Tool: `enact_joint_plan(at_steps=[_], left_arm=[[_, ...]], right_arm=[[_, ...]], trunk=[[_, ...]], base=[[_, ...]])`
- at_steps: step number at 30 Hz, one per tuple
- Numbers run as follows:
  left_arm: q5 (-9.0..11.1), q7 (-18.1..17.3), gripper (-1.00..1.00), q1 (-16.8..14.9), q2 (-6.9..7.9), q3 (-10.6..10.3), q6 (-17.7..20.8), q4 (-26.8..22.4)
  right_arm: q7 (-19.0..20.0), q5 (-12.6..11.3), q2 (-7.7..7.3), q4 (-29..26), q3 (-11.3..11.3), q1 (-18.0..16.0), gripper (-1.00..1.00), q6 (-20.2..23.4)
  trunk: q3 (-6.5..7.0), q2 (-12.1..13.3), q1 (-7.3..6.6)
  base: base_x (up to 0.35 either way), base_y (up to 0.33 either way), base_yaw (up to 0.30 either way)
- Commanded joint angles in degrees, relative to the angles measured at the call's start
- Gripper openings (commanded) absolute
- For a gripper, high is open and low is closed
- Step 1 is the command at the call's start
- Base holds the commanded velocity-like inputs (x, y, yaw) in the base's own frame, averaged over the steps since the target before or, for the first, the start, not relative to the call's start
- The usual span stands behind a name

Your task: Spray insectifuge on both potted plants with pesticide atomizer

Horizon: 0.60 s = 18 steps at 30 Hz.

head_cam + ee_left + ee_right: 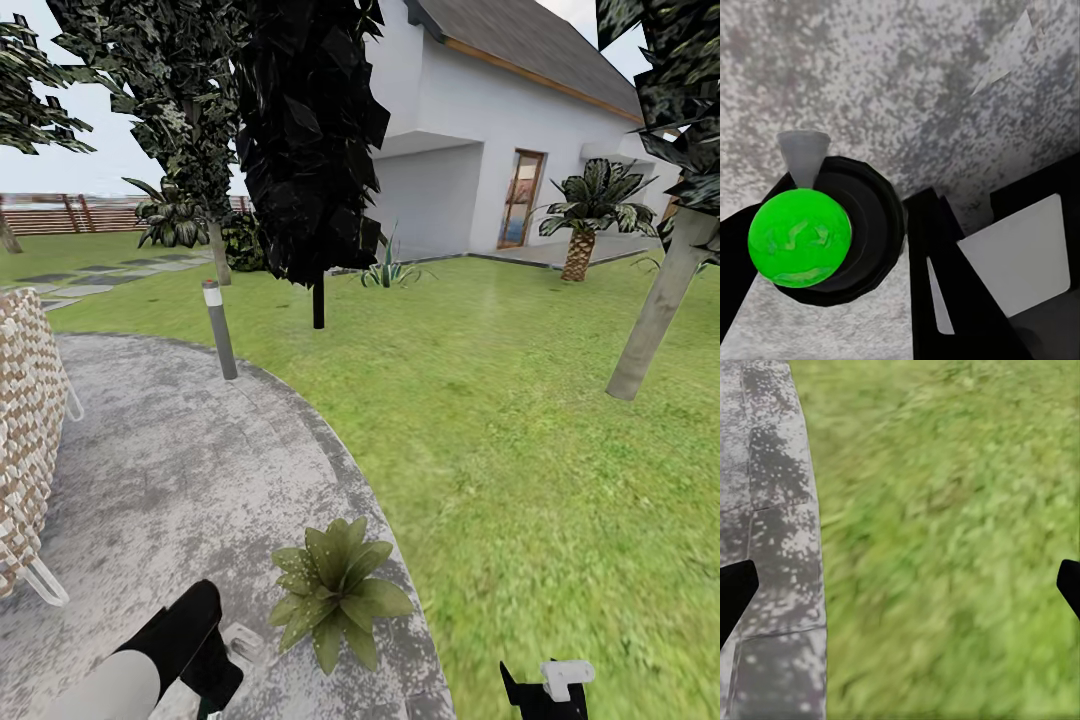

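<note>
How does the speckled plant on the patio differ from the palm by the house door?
The plant is a low trunkless rosette on the grey patio, near the robot; the palm stands on a scaly brown trunk, far off beside the house. The plant's leaves are pale-speckled, the palm's darker. Both are green and spiky.

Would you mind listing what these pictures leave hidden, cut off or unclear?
- Atomizer: left wrist view shows its green top end-on; the body is hidden behind it.
- Left gripper: head view's bottom edge cuts it, so its grip is unclear.
- Right gripper: cut by the same edge; right wrist view shows just two dark fingertips.
- Plant: leaves hide its pot.
</note>
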Motion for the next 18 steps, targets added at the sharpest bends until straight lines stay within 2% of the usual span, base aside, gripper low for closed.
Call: enact_joint_plan(at_steps=[1, 5, 8, 12, 18], left_arm=[[-0.54, -0.53, -1.00, 0.06, 0.01, -0.13, 0.00, 0.06], [-0.46, -0.48, -1.00, 0.19, -0.05, 0.06, -0.07, 0.13], [-0.45, -0.47, -1.00, 0.25, -0.16, 0.11, -0.07, 0.06], [-0.38, -0.47, -1.00, 0.28, -0.19, 0.11, -0.07, -0.01], [-0.44, -0.47, -1.00, 0.29, -0.19, 0.10, -0.07, -0.03]], right_arm=[[0.32, -0.62, -0.02, 0.05, 0.37, -0.04, 1.00, -0.17], [0.31, -0.62, -0.02, 0.05, 0.37, -0.04, 1.00, -0.18], [0.30, -0.62, -0.02, 0.05, 0.37, -0.04, 1.00, -0.20], [0.30, -0.65, -0.02, 0.05, 0.37, -0.04, 1.00, -0.19], [0.47, -0.55, -0.10, 0.05, 0.37, -0.04, 1.00, -0.25]], trunk=[[-0.06, -0.02, -0.01], [-0.06, -0.02, -0.01], [-0.06, -0.02, -0.01], [-0.06, -0.02, -0.01], [-0.06, -0.02, -0.01]], base=[[0.000, 0.000, 0.000], [0.000, 0.000, 0.037], [0.000, -0.038, 0.236], [0.000, -0.215, 0.251], [0.000, -0.268, 0.043]])
